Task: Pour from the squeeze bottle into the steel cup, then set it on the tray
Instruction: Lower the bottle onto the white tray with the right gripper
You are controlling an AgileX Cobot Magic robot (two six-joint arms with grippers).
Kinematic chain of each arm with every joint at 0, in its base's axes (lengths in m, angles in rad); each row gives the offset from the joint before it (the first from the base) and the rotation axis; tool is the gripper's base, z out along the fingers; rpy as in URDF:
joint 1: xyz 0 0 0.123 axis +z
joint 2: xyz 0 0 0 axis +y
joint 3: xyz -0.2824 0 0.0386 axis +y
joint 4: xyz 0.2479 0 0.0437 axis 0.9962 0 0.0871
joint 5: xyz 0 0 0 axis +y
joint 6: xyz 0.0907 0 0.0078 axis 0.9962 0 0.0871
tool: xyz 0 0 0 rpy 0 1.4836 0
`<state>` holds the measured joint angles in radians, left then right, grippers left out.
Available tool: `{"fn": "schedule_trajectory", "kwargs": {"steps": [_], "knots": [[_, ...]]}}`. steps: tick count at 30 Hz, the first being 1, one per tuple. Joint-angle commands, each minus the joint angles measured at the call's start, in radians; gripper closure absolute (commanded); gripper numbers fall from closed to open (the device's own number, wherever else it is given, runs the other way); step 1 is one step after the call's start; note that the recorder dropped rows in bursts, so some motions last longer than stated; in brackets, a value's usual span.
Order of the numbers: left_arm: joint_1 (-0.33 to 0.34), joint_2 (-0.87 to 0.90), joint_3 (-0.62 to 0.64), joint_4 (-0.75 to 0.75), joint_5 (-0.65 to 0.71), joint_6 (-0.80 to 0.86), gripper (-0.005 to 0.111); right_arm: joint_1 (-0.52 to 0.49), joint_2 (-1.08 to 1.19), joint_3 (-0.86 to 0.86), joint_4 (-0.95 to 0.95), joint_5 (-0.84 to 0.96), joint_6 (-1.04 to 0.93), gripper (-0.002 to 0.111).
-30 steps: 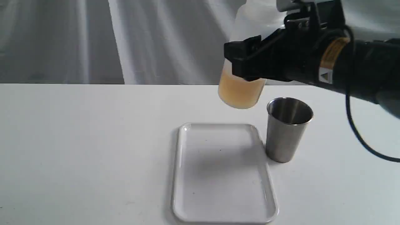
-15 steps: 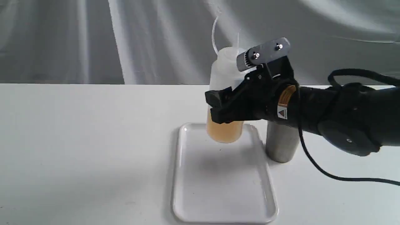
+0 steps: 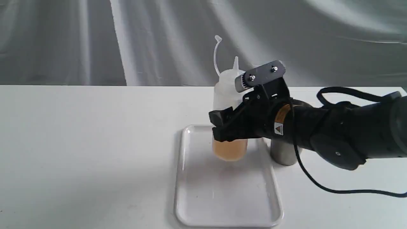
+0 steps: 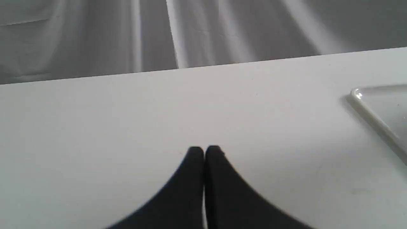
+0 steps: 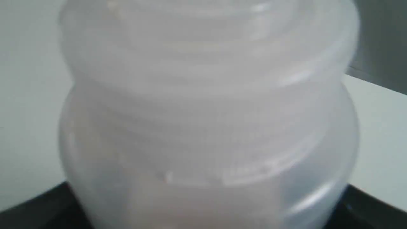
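The squeeze bottle [image 3: 227,95] is held upright over the far part of the white tray [image 3: 197,197], its base with amber liquid at or just above the tray floor; whether it touches I cannot tell. My right gripper [image 3: 227,128] is shut on the bottle's middle. The right wrist view is filled by the bottle's whitish shoulder [image 5: 206,111]. The steel cup [image 3: 283,154] stands on the table right of the tray, mostly hidden behind my right arm. My left gripper [image 4: 204,152] is shut and empty over bare table, with a tray corner [image 4: 375,111] off to one side.
A white table [image 3: 79,143] carries everything, with a grey curtain [image 3: 95,38] behind it. A black cable [image 3: 334,189] trails from my right arm across the table to the right.
My right gripper has brought the bottle down from high up, left of the cup, turned it upright, and lowered it over the far part of the tray. The cup and tray have not moved.
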<state>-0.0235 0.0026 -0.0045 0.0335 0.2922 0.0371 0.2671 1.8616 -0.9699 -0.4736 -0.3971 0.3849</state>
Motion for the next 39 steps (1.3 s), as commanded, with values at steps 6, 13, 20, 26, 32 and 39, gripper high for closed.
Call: {"fn": "schedule_trajectory", "kwargs": {"steps": [6, 13, 20, 26, 32, 39], "knots": [[0.002, -0.003, 0.004, -0.001, -0.008, -0.005, 0.107, 0.002, 0.010, 0.058, 0.032, -0.115, -0.065, 0.074], [0.002, -0.003, 0.004, -0.001, -0.008, -0.005, 0.107, 0.008, 0.010, 0.066, 0.029, -0.114, -0.095, 0.074], [0.002, -0.003, 0.004, -0.001, -0.008, -0.002, 0.107, 0.035, 0.030, 0.066, 0.078, -0.114, -0.167, 0.074], [0.002, -0.003, 0.004, -0.001, -0.008, -0.002, 0.107, 0.057, 0.051, 0.066, 0.086, -0.116, -0.208, 0.074], [0.002, -0.003, 0.004, -0.001, -0.008, -0.005, 0.107, 0.061, 0.053, 0.066, 0.116, -0.116, -0.257, 0.074], [0.002, -0.003, 0.004, -0.001, -0.008, -0.005, 0.107, 0.061, 0.053, 0.066, 0.171, -0.105, -0.274, 0.074]]}}
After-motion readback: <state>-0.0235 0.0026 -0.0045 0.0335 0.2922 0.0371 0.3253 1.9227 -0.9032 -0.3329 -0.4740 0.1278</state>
